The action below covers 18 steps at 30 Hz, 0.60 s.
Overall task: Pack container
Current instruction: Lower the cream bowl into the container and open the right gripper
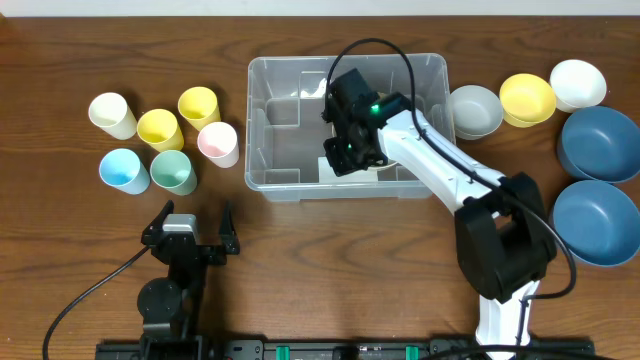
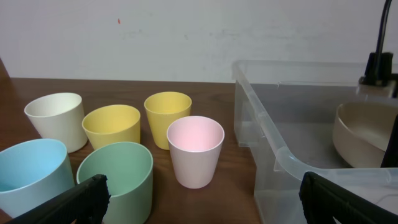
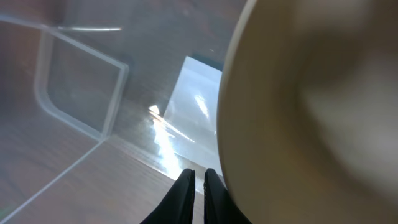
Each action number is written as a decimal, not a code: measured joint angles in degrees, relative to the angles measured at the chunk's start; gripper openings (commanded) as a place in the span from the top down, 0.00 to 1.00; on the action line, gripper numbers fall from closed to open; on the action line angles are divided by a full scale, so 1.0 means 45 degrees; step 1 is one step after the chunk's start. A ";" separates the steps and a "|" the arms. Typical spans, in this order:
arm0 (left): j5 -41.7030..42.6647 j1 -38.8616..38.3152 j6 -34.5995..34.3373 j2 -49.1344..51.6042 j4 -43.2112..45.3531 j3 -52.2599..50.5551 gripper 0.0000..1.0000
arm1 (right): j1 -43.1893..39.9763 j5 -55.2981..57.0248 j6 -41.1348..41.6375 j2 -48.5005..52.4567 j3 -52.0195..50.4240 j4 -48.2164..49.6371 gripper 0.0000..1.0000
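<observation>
Clear container, beige bowl, pink cup, mint cup, dark wooden table.

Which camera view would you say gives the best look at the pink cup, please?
The left wrist view: the pink cup stands upright, close and whole, side and inside visible. Overhead shows it small, from above, among the other cups. The right wrist view does not show it.

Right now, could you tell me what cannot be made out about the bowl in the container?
- Overhead: the right arm hides most of the beige bowl.
- Right wrist: bowl blurred, cut off by the frame edge; whether the right gripper touches it is unclear.
- Left wrist: the container wall veils the bowl's base.
</observation>
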 measured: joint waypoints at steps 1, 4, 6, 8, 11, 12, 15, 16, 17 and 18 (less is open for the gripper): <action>0.0000 0.0000 0.0000 0.0000 0.0000 0.0000 0.02 | 0.0005 0.0005 -0.0034 0.0029 0.0000 0.0000 0.90; 0.0000 0.0000 0.0000 0.0000 -0.0005 0.0000 0.02 | 0.0005 0.0092 -0.0078 0.0034 0.0000 -0.0044 0.89; 0.0000 0.0000 0.0000 0.0000 0.0000 0.0000 0.02 | 0.0000 0.0248 -0.0083 0.0034 0.0000 -0.0151 0.89; 0.0000 0.0000 0.0000 0.0000 -0.0005 0.0000 0.02 | 0.0000 0.0520 -0.0092 0.0034 0.0000 -0.0189 0.90; 0.0000 0.0000 0.0000 0.0000 0.0000 0.0000 0.02 | -0.0029 0.0971 -0.0117 0.0034 0.0000 -0.0185 0.89; 0.0000 0.0000 0.0000 0.0000 -0.0005 0.0000 0.02 | -0.0039 0.1141 -0.0121 0.0034 0.0000 -0.0165 0.89; 0.0000 0.0000 0.0000 0.0000 0.0000 0.0000 0.02 | -0.0155 0.1457 -0.0151 0.0034 0.0000 -0.0034 0.90; 0.0000 0.0000 0.0000 0.0000 0.0000 0.0000 0.02 | -0.0209 0.1549 -0.0165 0.0034 0.0000 0.0039 0.90; 0.0000 0.0000 0.0000 0.0000 0.0000 0.0000 0.02 | -0.0272 0.1642 -0.0175 0.0034 0.0000 0.0107 0.90; 0.0000 0.0000 0.0000 0.0000 0.0000 0.0000 0.02 | -0.0345 0.1695 -0.0180 0.0034 0.0000 0.0170 0.90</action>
